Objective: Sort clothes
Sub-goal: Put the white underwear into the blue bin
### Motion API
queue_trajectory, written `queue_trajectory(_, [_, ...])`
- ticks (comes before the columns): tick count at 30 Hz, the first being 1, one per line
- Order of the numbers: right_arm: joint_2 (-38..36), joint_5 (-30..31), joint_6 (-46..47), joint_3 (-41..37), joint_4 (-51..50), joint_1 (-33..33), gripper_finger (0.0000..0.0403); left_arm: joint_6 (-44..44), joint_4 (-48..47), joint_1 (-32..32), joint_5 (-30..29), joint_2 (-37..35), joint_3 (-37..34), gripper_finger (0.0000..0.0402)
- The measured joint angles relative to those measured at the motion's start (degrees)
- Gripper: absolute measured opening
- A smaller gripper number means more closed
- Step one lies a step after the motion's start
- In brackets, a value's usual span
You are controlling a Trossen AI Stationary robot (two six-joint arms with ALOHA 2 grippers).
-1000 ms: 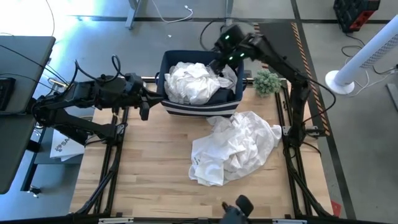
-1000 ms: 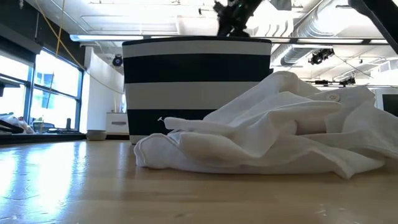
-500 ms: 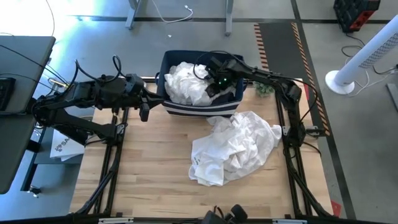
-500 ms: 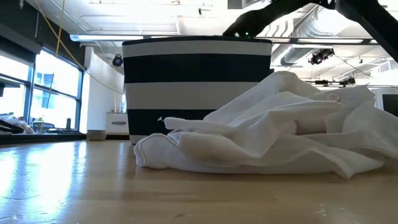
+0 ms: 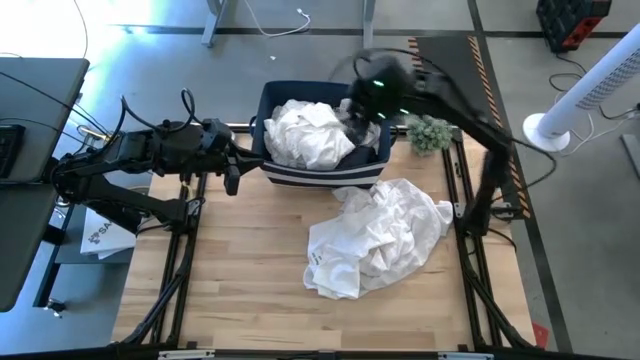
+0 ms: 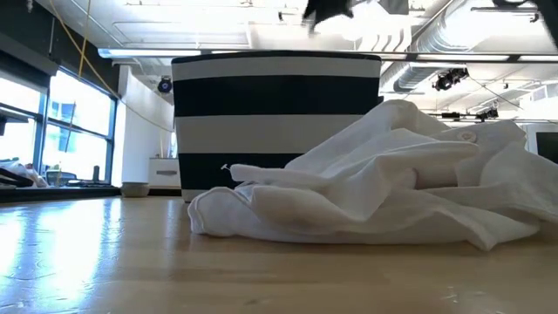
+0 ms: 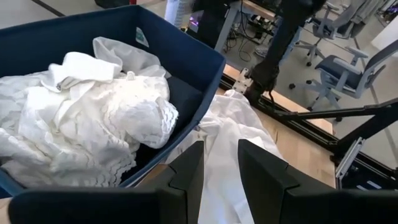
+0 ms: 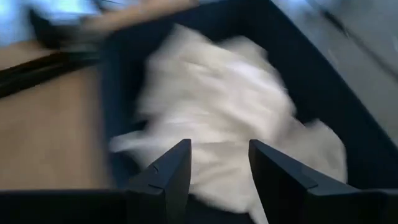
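Note:
Several white garments lie heaped in the navy, white-striped bin at the table's far edge; they also show in the left wrist view and the right wrist view. More white garments lie in a crumpled pile on the table in front of the bin, and in the low view. My right gripper hangs open and empty above the bin's right part. My left gripper is open and empty, left of the bin. A dark garment shows in the bin beside the white ones.
A small green plant stands right of the bin. A white fan stand is beyond the table's right side. Papers lie left of the table. Bare wood spreads along the near left.
My right gripper has dipped down into the bin onto the white garments and then risen again above the bin's right part, moving fast, with nothing in its fingers. The garments in the bin and the pile on the table lie as before.

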Motion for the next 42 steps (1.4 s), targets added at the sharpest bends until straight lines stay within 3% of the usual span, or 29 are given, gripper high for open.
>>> queue_trajectory(3, [-5.4, -5.2, -6.1, -0.6, 0.1, 7.2, 0.0157, 0.0, 0.0, 0.0, 0.1, 0.0, 0.0, 0.0094])
queue_trajectory(6, [-8.8, -8.3, -3.9, -4.8, -0.9, 14.2, 0.0157, 0.6, 0.0, 0.0, 0.1, 0.0, 0.0, 0.0094])
queue_trajectory(11, [-12.4, -10.4, 0.6, -18.1, -2.6, 24.2, 0.0157, 1.0, -0.1, 0.0, 0.1, 0.0, 0.0, 0.0094])
queue_trajectory(15, [-12.6, -12.5, -2.0, -31.1, 2.3, 29.9, 0.0157, 1.0, -0.1, 0.0, 0.1, 0.0, 0.0, 0.0094])
queue_trajectory(23, [-10.5, -11.8, -0.6, -53.4, 20.6, 31.2, 0.0157, 1.0, -1.3, 0.0, 2.8, 0.0, 0.0, 0.0094])
queue_trajectory(29, [-8.8, -15.4, 1.1, -67.8, 28.7, 31.2, 0.0155, 1.0, -1.3, 0.0, 4.2, 0.0, 0.0, 0.0094])
queue_trajectory(32, [-8.4, -13.1, 6.3, -70.0, 26.6, 30.9, 0.0115, 1.0, -1.3, 0.0, 4.2, 0.0, 0.0, 0.0094])
queue_trajectory(35, [-8.8, -13.5, 11.6, -69.2, 24.7, 29.1, 0.0026, 0.9, -1.3, 0.0, 4.2, 0.0, 0.0, 0.0094])
queue_trajectory(42, [-14.8, -21.6, 8.2, -53.1, 18.0, 24.6, 0.0004, -1.9, -1.1, 0.0, 4.2, 0.0, 0.0, 0.0094])
